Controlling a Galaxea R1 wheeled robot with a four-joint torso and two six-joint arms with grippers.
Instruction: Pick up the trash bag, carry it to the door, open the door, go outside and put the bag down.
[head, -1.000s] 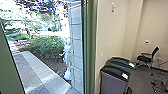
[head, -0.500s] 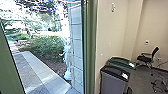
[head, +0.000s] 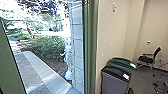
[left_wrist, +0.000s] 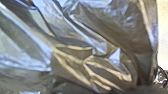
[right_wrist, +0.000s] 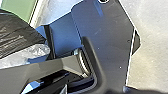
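the shiny, crumpled dark plastic trash bag (left_wrist: 107, 27) lies right up close to the left wrist camera; i cannot tell the state of the left pincer or the right pincer. in the head view, a pale paved path (head: 45, 75) runs at eight o'clock, a leafy green hedge (head: 47, 48) sits at nine, and a grey bin with a black lid (head: 115, 81) stands near five.

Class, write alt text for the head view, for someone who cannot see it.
Beyond a green frame, a paved path runs past a leafy shrub; indoors, right, two bins stand by a pale wall, a black chair beyond.
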